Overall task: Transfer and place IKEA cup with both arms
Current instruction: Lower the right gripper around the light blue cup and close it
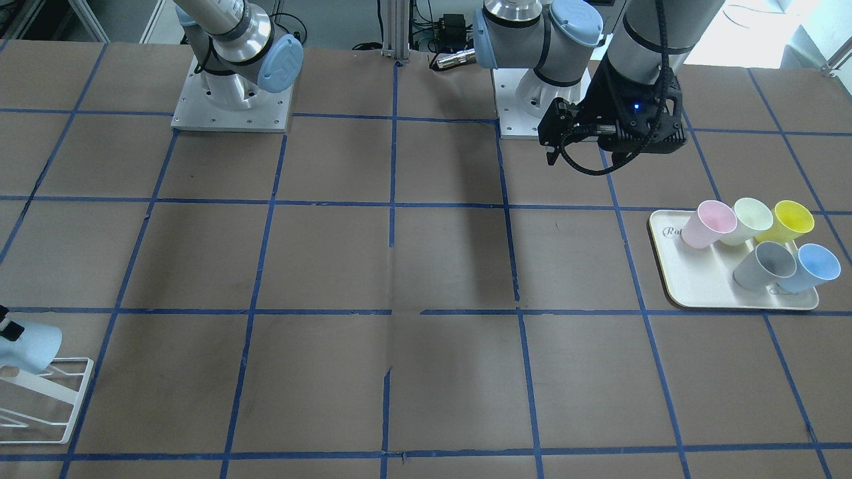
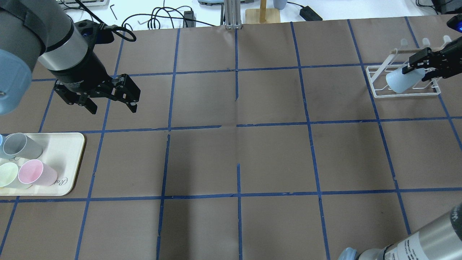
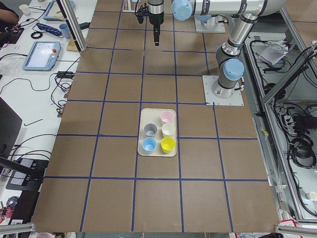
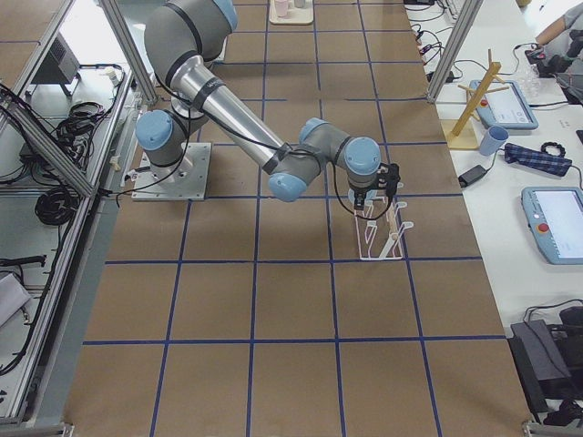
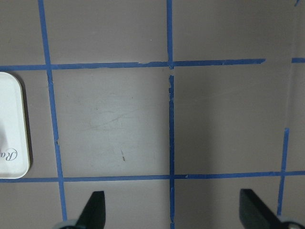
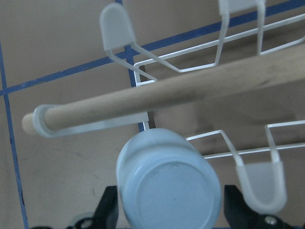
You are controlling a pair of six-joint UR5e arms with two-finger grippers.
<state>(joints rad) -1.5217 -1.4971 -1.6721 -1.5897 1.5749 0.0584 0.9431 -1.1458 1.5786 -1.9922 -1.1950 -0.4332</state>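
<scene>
Closest to the robot, the right arm crosses the near right corner of the table. Seen from the right end, it stretches low from its base, bends at the elbow and ends over the far right squares. At the near left edge lies a cream tray with five upright cups: pink, pale green, grey, yellow and blue.

Just beyond the tray, the left arm slants down from the left. The left gripper hangs above bare table, fingers spread wide with nothing between them.

Farthest out, the right gripper points steeply down near the right edge. Its fingers are closing around the light-blue cup, which is tipped on its side over a white wire rack. The cup's flat bottom faces the wrist camera, just under the rack's wooden rod. I cannot tell whether cup and wire touch.
</scene>
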